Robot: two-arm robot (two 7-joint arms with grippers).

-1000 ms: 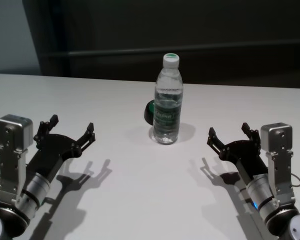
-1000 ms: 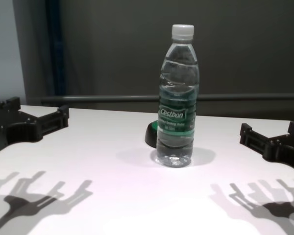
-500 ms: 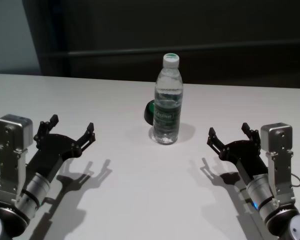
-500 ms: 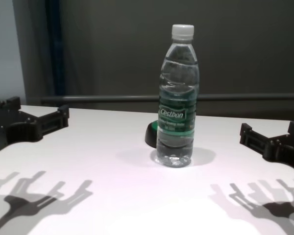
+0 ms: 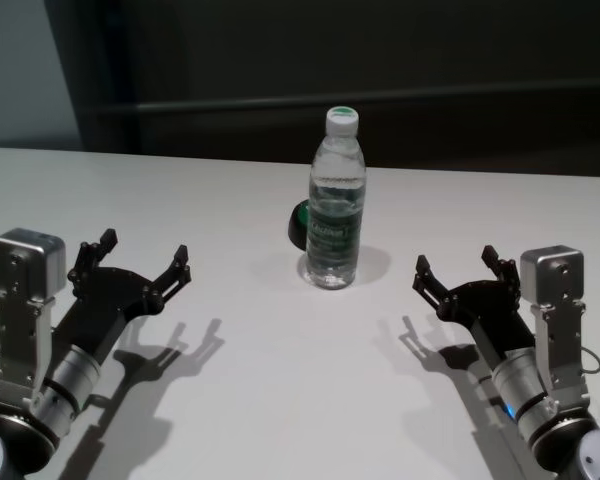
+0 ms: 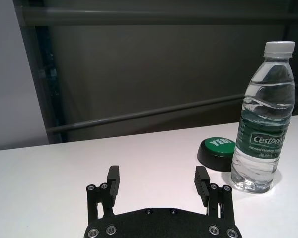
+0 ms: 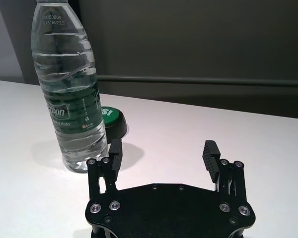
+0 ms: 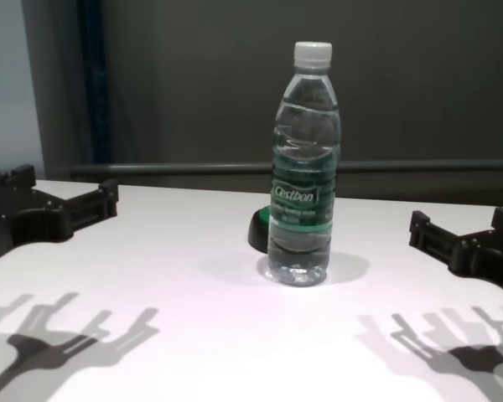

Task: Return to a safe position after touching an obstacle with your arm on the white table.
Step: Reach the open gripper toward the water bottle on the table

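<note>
An upright water bottle (image 5: 336, 200) is stood at the middle of the white counter (image 5: 280, 400), toward 12 o'clock, and a low black-and-green dome (image 5: 300, 222) is set just behind it at about 11 o'clock, so that passage straight through the centre is blocked. Bare counter is left at 9 o'clock and at 3 o'clock of the bottle, where the left gripper (image 5: 140, 262) and the right gripper (image 5: 458, 266) are held with fingers spread, well apart from it, and the near strip at 6 o'clock is crossed only by shadows.

Black-and-green dome (image 8: 259, 230) half hidden behind the bottle (image 8: 303, 167); bottle cap cropped in right wrist view.
</note>
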